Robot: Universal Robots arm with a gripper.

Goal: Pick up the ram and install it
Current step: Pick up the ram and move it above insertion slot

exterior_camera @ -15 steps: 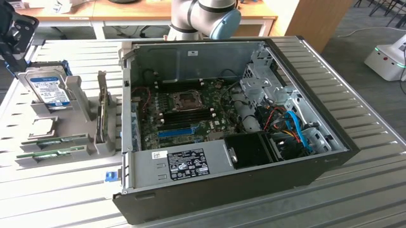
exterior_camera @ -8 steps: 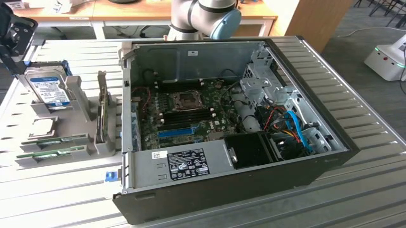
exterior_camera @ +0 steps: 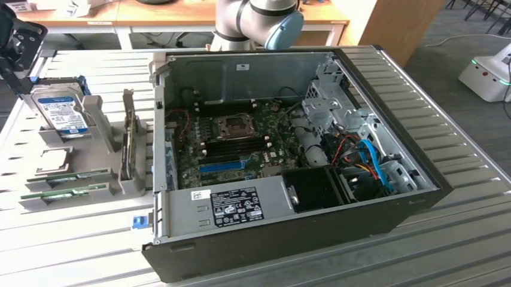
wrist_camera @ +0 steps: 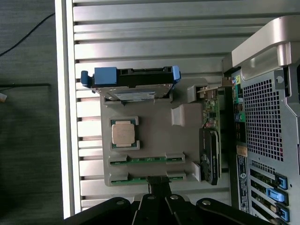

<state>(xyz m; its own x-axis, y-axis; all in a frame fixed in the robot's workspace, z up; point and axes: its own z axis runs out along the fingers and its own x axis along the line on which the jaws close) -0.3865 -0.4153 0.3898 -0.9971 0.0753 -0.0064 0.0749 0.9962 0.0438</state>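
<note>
Hand (wrist_camera: 158,182), clenched and seemingly empty, hovers over the outer ram (wrist_camera: 138,178) in the grey tray (wrist_camera: 154,140).

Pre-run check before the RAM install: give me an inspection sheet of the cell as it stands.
Surface: slatted metal table, open PC case on it.
Job's things: one ram and second ram side by side in grey holder; neither held.
Clutter: hard drive, CPU, graphics card, same holder.
Grippers: gripper shut, empty, over the holder, nearest the rams.
Cables: blue cables inside case; black cable on floor.
Surroundings: wooden desks; white machine at the exterior view's right.
</note>
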